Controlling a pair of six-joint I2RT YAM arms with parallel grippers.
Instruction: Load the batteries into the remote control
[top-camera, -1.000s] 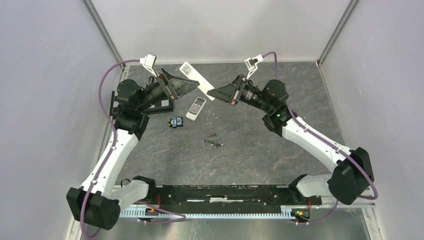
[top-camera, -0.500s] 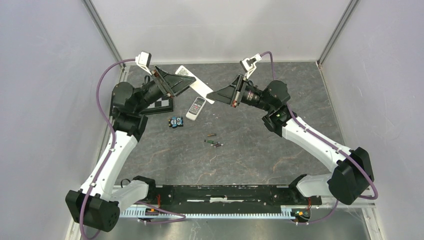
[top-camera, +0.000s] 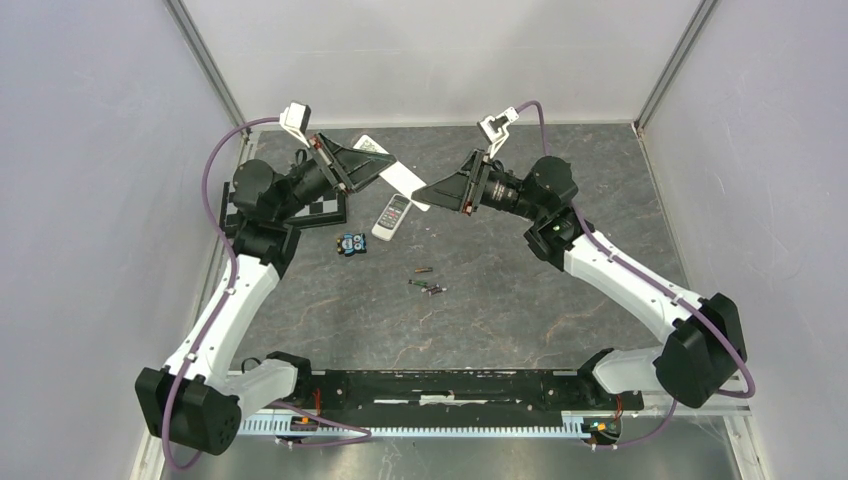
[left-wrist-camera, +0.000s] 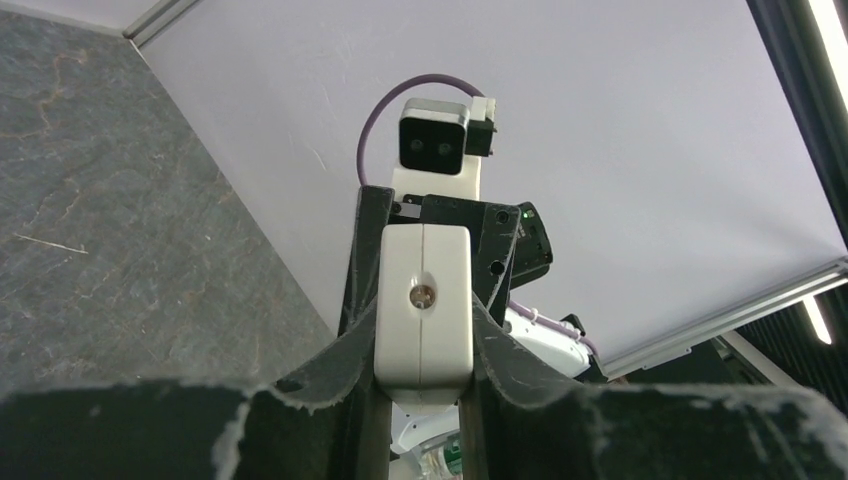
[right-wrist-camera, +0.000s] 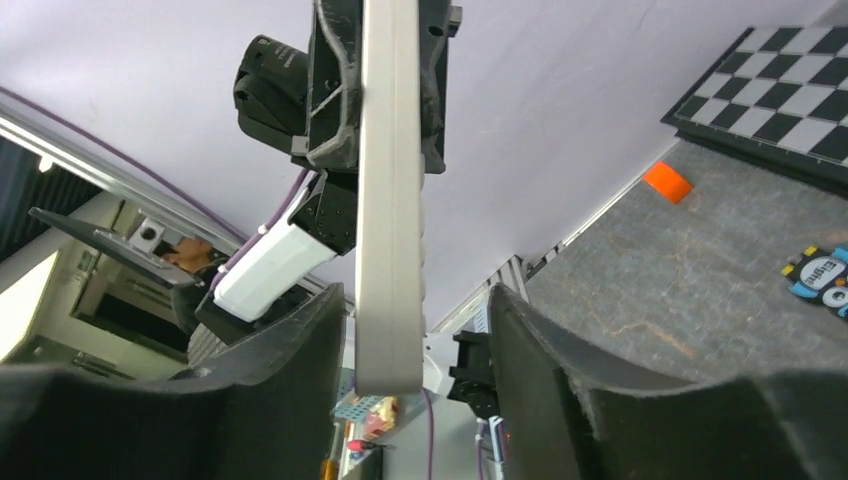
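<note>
We see left fingers (left-wrist-camera: 335, 362) clamped on the long white remote (left-wrist-camera: 422, 310) at far centre, right fingers (right-wrist-camera: 560, 372) wide around its other end. Batteries (top-camera: 427, 284) lie loose on desk (top-camera: 520, 300), nearer, centre.

This is a robotics lab test cell, not a home or shop. Plain pale walls (top-camera: 90, 200) close in the left, far and right sides of a dark stone-patterned table (top-camera: 500, 330), with bare aluminium posts (top-camera: 205, 62) rising at the far corners. Two white-and-black robot arms (top-camera: 225, 310) are bolted to a black rail (top-camera: 440, 385) along the near edge, trailing purple cables (top-camera: 212, 170). A black-and-white checkerboard calibration board (top-camera: 325, 208) lies at the far left, with a scrap of orange tape (right-wrist-camera: 667, 182) near it. Above the walls, the left wrist view catches ceiling strip lights (left-wrist-camera: 828, 30) and more framing.
</note>
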